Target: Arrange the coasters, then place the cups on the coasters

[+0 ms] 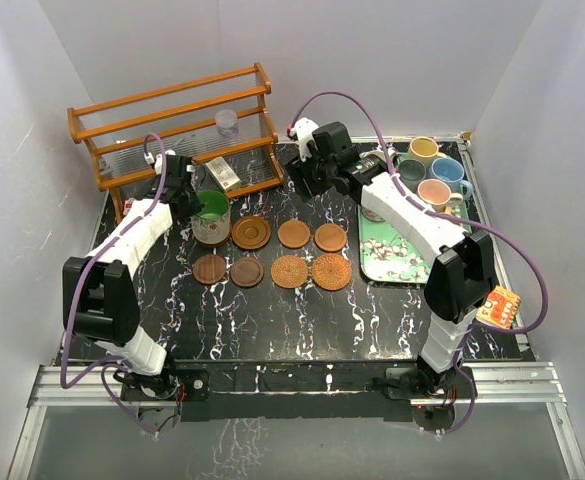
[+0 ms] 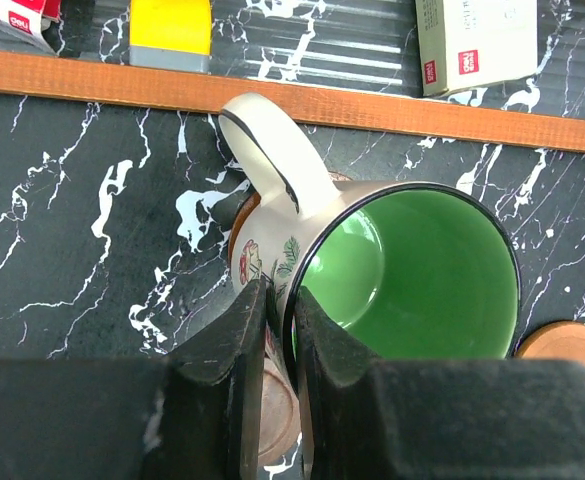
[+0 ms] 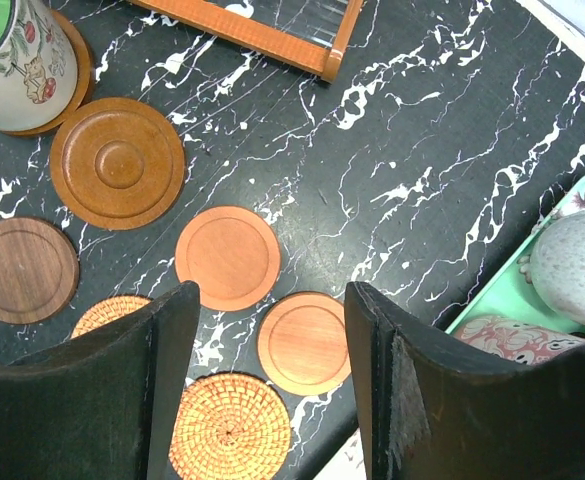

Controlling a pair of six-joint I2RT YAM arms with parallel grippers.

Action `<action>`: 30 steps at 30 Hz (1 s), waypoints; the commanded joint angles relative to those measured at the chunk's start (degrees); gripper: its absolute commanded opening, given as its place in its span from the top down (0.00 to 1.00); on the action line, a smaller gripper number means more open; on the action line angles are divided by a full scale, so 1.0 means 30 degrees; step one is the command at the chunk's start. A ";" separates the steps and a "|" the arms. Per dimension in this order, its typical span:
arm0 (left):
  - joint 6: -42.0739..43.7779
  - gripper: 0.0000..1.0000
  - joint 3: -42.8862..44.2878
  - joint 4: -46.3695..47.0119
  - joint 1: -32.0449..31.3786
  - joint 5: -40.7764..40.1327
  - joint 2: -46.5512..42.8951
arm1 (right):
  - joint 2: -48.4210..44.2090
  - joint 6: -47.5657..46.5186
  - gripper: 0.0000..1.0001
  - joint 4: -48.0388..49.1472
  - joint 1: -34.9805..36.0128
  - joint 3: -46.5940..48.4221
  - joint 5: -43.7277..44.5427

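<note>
Left hand [image 2: 282,300] pinches wall of green mug [image 2: 402,270]. Mug upright on coaster [image 3: 72,70], worktop [image 1: 272,320] left side, mouth up, handle toward rack [image 2: 372,105]. Right hand [image 3: 272,290] half-wide, empty, above other coasters [image 3: 227,255]. Box [image 2: 477,40] print unreadable.

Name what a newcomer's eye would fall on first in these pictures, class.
The green-lined mug, its rim pinched by the left claw, sits over the back-left coaster. The other coasters lie bare in two rows mid-table under the open right claw, and more mugs crowd the green tray on the right.
</note>
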 commanded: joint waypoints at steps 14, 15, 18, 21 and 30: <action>-0.0383 1.00 -0.0992 0.2329 0.0201 -0.0147 -0.0846 | -0.1689 -0.0252 0.41 0.1241 -0.0306 -0.0368 -0.0110; -0.0393 1.00 -0.1060 0.2341 0.0199 -0.0144 -0.0881 | -0.1682 -0.0264 0.41 0.1253 -0.0307 -0.0366 -0.0118; -0.0348 1.00 -0.1225 0.2339 0.0242 -0.0144 -0.0964 | -0.1630 -0.0270 0.40 0.1231 -0.0318 -0.0392 -0.0206; -0.0286 0.98 -0.1385 0.2365 0.0228 -0.0131 -0.1168 | -0.1595 -0.0251 0.40 0.1221 -0.0321 -0.0399 -0.0338; 0.0690 0.76 -0.1400 0.2449 0.0272 0.0683 -0.1927 | -0.0682 -0.0179 0.40 0.1190 -0.0312 -0.0086 -0.1586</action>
